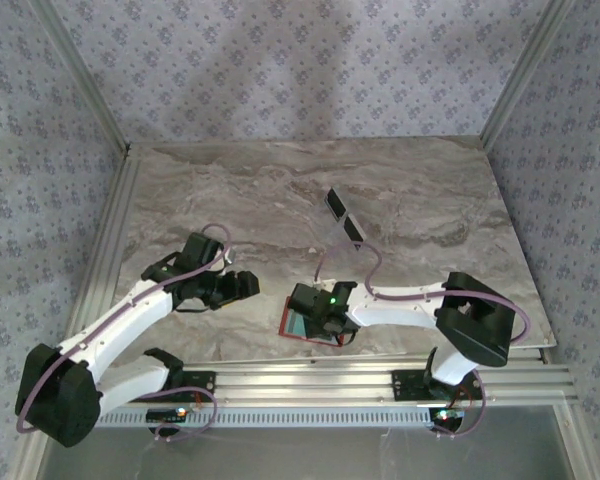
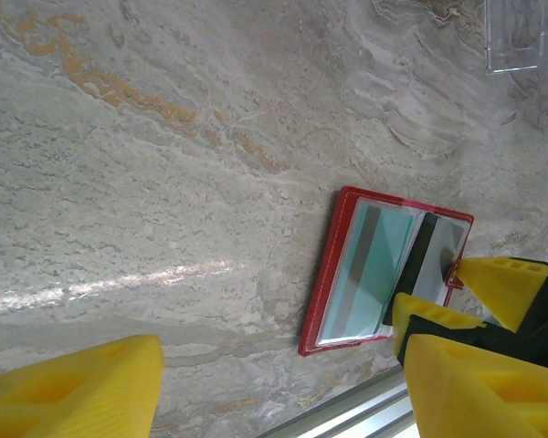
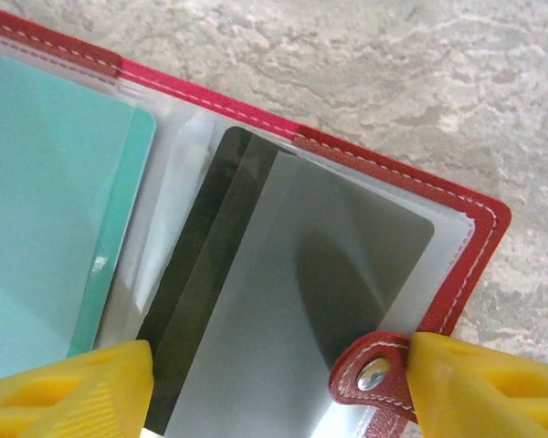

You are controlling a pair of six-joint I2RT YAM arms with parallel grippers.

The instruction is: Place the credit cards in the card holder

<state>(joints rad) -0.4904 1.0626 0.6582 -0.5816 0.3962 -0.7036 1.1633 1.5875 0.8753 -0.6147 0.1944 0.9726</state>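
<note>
Card holder [image 1: 286, 326] first, from the overhead camera: the red wallet lies open and flat at the near edge of the marble tabletop [image 1: 230, 190], a strip of teal showing inside it. The right claw [image 1: 318, 316] is down over it and covers most of it. The left claw [image 1: 242, 285] hangs to the left of the wallet, apart from it. Further back on the tabletop lie two small dark flat things [image 1: 335, 203], one just behind the other, too small to tell more.

From the left wrist, the wallet's red rim [image 2: 321, 274] frames two clear pockets side by side. The teal card [image 2: 370, 265] lies in the pocket nearer this camera and the grey card [image 2: 436, 251], with a dark stripe along one side, in the pocket beyond it. The right claw [image 2: 429, 290] has its yellow fingertips on the grey card's end. The left claw [image 2: 283, 354] stands wide, its two yellow fingers at the lower corners with bare tabletop between them and nothing held. A clear plastic piece [image 2: 516, 36] sits at the upper right.

From the right wrist, the grey card [image 3: 292, 274] lies under its clear pocket beside the teal card [image 3: 46, 210], with the red edge [image 3: 393, 169] behind. The right claw [image 3: 279, 376] straddles the grey card's near end, one finger at the dark stripe, the other against the snap tab [image 3: 373, 372]. It does not pinch yet.
</note>
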